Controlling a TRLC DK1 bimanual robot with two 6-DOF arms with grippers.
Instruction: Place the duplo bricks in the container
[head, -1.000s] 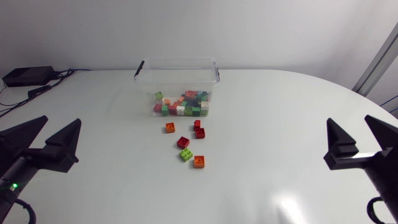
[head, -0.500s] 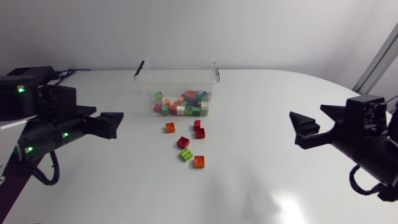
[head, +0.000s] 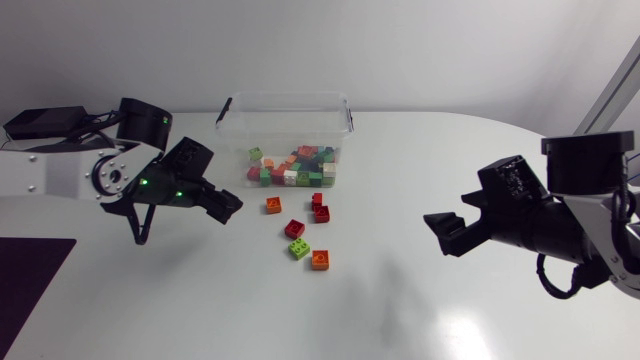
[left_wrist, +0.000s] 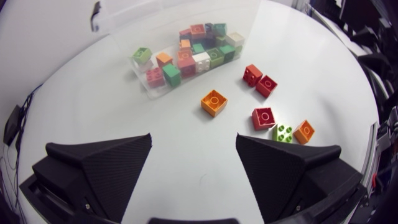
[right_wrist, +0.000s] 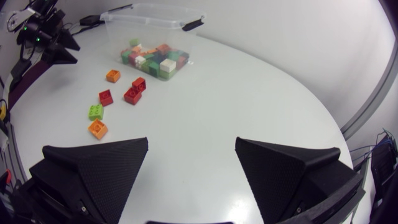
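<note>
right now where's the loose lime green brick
In the head view, near the middle, the lime green brick lies between a red brick and an orange brick.

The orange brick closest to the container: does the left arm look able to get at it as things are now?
Probably yes. The left gripper is open, and the orange brick lies alone on the table just ahead of it, apart from the container. Nothing stands between them.
</note>
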